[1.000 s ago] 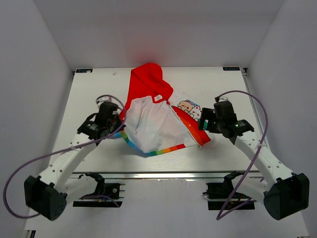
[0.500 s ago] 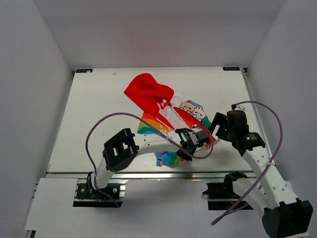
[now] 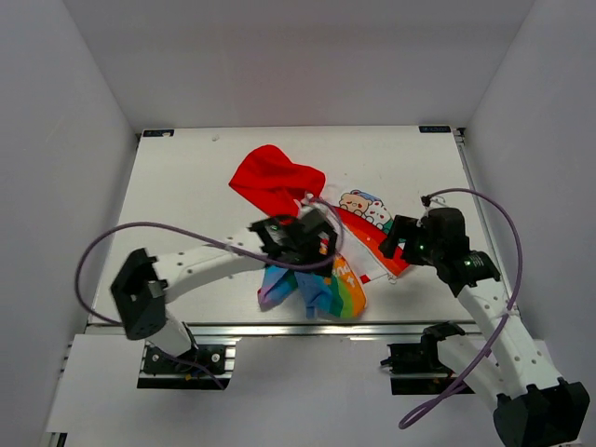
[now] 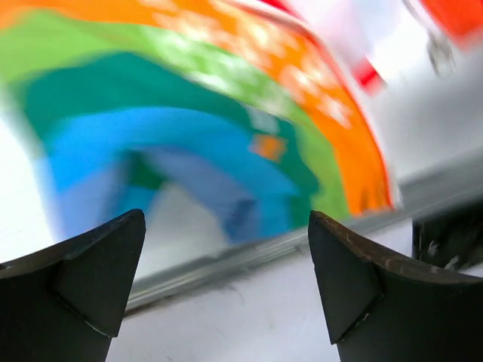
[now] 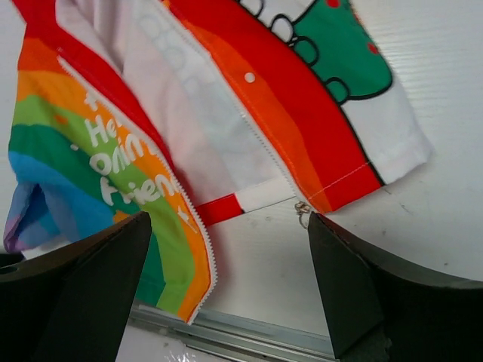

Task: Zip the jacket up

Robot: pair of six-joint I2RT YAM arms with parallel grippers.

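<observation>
The jacket lies unzipped and bunched in the middle of the table, with its red hood at the back. A cartoon print shows on the right front panel. The left front panel, rainbow-striped, is crumpled near the front edge. My left gripper hovers over that panel, open and holding nothing; its wrist view shows blurred rainbow cloth beyond the left gripper. My right gripper is open beside the right panel's lower corner. In its view the right gripper frames bare table between the rainbow panel's zipper teeth and the zipper slider.
A metal rail runs along the table's front edge, close below the rainbow hem; it also shows as the rail in the right wrist view. A purple cable loops over the left arm. White walls enclose the table.
My left arm swept from the table's left side to the middle, dragging the rainbow panel across, then opened and let it go. The right gripper stayed open and shifted slightly.
</observation>
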